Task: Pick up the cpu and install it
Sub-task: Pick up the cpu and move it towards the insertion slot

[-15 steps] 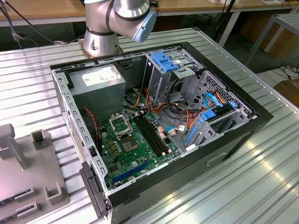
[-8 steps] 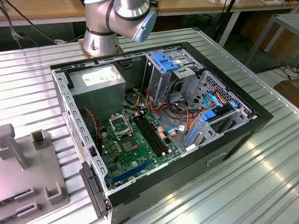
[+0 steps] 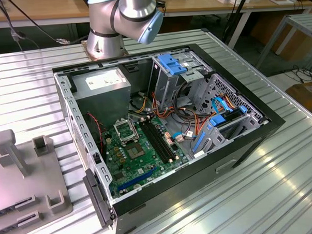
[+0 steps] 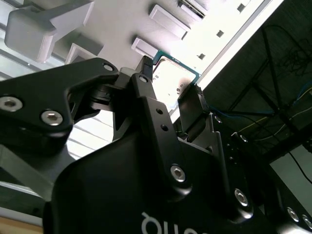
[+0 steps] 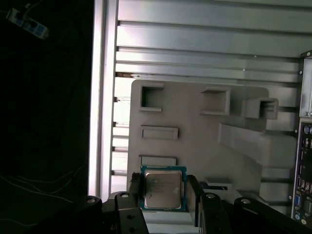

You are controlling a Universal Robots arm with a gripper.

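In both wrist views the cpu (image 5: 163, 187) (image 4: 176, 74), a thin square chip with a silvery face and green rim, sits between my black fingers. My gripper (image 5: 164, 191) (image 4: 170, 82) is shut on the cpu, one finger against each of two opposite edges. It hangs well above the grey fixture tray (image 5: 195, 122) on the slatted metal table. The open computer case (image 3: 161, 127) lies on its side in the exterior view. The metal-framed socket (image 3: 126, 131) is on its green motherboard (image 3: 142, 154).
The grey fixture tray (image 3: 24, 180) with upright holders stands at the exterior view's left, beside the case. Cables, blue drive brackets (image 3: 175, 63) and a power supply (image 3: 102, 85) crowd the case. The arm's base (image 3: 107, 39) rises behind the case. A dark drop lies past the table edge (image 5: 100, 97).
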